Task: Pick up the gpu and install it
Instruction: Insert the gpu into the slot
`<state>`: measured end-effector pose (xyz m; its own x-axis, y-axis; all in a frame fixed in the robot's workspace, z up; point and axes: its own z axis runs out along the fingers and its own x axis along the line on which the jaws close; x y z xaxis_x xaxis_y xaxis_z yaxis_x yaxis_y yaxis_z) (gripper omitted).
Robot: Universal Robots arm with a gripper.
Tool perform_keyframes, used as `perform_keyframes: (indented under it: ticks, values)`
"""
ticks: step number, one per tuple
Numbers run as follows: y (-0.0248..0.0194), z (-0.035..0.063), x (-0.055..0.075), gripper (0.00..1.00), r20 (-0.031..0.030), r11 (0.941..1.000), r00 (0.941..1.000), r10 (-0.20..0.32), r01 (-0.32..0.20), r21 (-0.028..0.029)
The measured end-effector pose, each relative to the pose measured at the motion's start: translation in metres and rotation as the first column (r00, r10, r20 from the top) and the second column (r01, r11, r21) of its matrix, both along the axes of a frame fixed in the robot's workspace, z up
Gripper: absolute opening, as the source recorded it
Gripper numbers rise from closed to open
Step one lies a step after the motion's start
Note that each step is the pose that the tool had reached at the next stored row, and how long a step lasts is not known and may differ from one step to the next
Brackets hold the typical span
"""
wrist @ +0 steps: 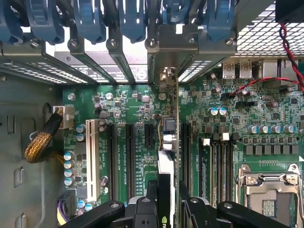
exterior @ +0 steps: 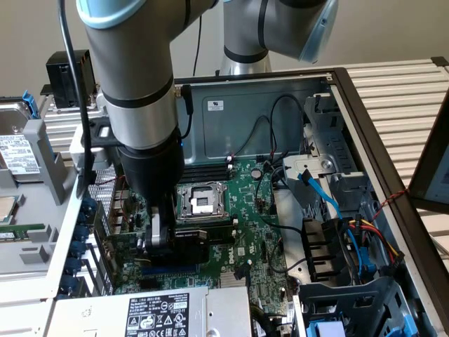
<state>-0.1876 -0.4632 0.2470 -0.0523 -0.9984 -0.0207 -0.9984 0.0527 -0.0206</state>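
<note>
The gpu [exterior: 200, 244] stands on edge low over the large green motherboard [exterior: 252, 225], its black shroud facing away from the CPU socket. My gripper [exterior: 160, 235] reaches straight down into the open computer case and is shut on the card's upper edge. In the wrist view the gpu [wrist: 166, 142] is seen edge-on between my two black fingers [wrist: 142, 209]. It lines up with a blue expansion slot, and its silver bracket [wrist: 167, 80] reaches the case's rear opening. Whether the card's connector sits in the slot is hidden.
Empty black slots [wrist: 129, 156] and a white slot [wrist: 92, 159] lie beside the card. Blue retention clips [wrist: 133, 19] line the rear wall. The CPU socket [exterior: 200, 200], a power supply [exterior: 158, 312] and bundled cables [exterior: 351, 239] crowd the case.
</note>
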Motion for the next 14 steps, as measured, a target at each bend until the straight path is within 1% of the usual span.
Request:
perform_keyframes:
  ticks: [14]
  values:
    - [-0.0003, -0.0007, -0.0002, 0.27, 0.0002, 1.0000, 1.0000, -0.001, 0.001, 0.0002]
